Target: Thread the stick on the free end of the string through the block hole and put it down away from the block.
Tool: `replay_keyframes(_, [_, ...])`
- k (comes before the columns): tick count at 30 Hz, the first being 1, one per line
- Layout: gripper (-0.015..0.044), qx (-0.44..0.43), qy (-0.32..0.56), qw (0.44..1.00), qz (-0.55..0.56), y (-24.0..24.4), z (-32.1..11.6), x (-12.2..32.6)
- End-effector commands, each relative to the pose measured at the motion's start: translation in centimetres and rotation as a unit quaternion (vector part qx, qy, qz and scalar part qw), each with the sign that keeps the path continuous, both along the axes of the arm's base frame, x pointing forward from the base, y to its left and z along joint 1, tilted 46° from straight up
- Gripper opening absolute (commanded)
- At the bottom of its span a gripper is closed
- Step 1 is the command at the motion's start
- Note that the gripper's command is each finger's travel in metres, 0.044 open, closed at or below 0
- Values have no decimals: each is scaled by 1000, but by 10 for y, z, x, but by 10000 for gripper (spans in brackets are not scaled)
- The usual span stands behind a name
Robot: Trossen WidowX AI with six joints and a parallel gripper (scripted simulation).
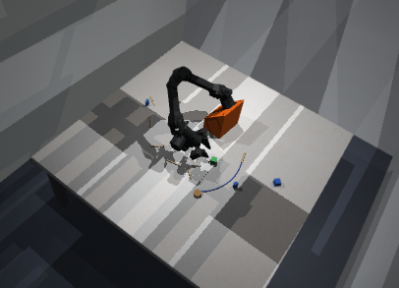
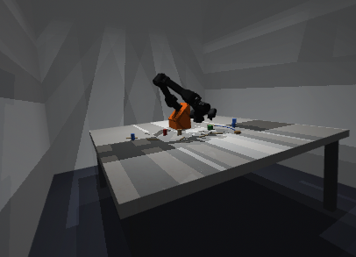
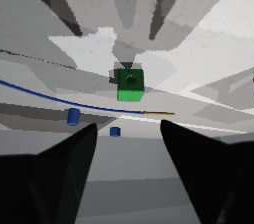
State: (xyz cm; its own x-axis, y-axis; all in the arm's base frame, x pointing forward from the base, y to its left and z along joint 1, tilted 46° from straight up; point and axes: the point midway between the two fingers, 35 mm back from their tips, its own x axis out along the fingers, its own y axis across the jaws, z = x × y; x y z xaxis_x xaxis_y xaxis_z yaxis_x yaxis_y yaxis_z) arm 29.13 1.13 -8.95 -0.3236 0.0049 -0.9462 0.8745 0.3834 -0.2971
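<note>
The green block (image 1: 213,159) (image 2: 210,127) (image 3: 131,92) stands on the table just beyond the fingertips, with the dark round hole in view in the wrist view. My gripper (image 1: 207,149) (image 3: 128,126) is open, its fingers apart with nothing between them. The wooden button (image 1: 198,194) (image 2: 237,132) lies on the table. From it the blue string (image 1: 240,170) (image 3: 95,108) curves past the block to the thin wooden stick (image 1: 244,157) (image 3: 159,114), which lies on the table beyond the block. The string runs outside the hole.
A blue piece (image 1: 236,184) (image 3: 73,116) lies beside the string, another blue piece (image 1: 277,182) (image 3: 115,132) farther out. Loose sticks (image 1: 173,162) (image 1: 189,172) lie near the gripper's shadow. A red piece (image 2: 165,132) is near the orange arm base (image 1: 223,120) (image 2: 180,117).
</note>
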Motion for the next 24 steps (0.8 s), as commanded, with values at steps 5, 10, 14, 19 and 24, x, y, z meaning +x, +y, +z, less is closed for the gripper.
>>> replay_keyframes(5, [440, 28, 45, 914, 403, 11, -18, -13])
replay_keyframes(10, [440, 55, 113, 748, 652, 18, -26, -19])
replay_keyframes(14, [440, 67, 170, 610, 771, 22, -30, -22])
replay_keyframes(19, [440, 80, 220, 485, 843, 26, -33, -24])
replay_keyframes(24, [440, 99, 268, 356, 890, 29, -34, -26])
